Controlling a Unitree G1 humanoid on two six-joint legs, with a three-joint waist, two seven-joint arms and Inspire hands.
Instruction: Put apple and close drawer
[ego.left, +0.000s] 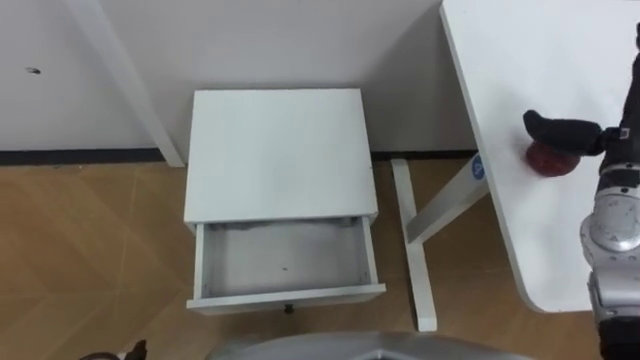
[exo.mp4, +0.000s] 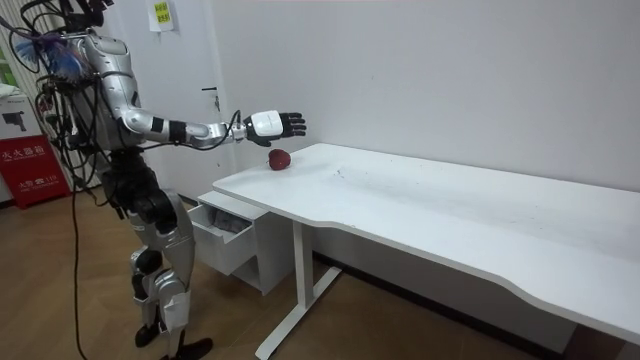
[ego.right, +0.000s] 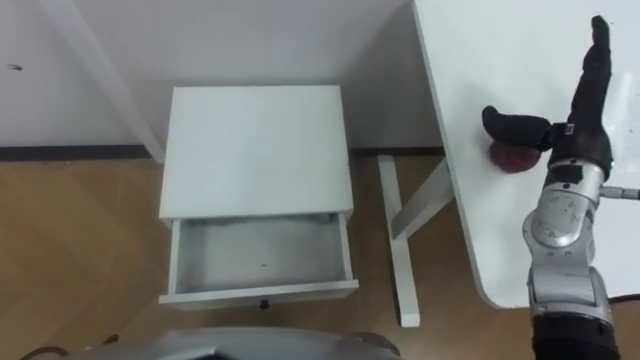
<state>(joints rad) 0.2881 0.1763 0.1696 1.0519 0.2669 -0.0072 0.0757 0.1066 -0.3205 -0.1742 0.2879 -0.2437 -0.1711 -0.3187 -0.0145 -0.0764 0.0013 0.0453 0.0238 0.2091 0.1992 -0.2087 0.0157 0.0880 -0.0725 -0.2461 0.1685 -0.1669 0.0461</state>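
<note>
Apple (ego.right: 511, 161): you have it dark red and round, resting on the white worktop (ego.right: 500, 60) near the edge on the cabinet side. Drawer (ego.right: 260, 292): white with a grey floor, pulled out of the low white cabinet (ego.right: 255, 150) beside the worktop, well apart from the apple.

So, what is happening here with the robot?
The robot stands by a white table and holds its open right hand just over a red apple lying there; it has not gripped it yet. Beside the table, the small cabinet's drawer is pulled out and empty, waiting for the apple.
</note>
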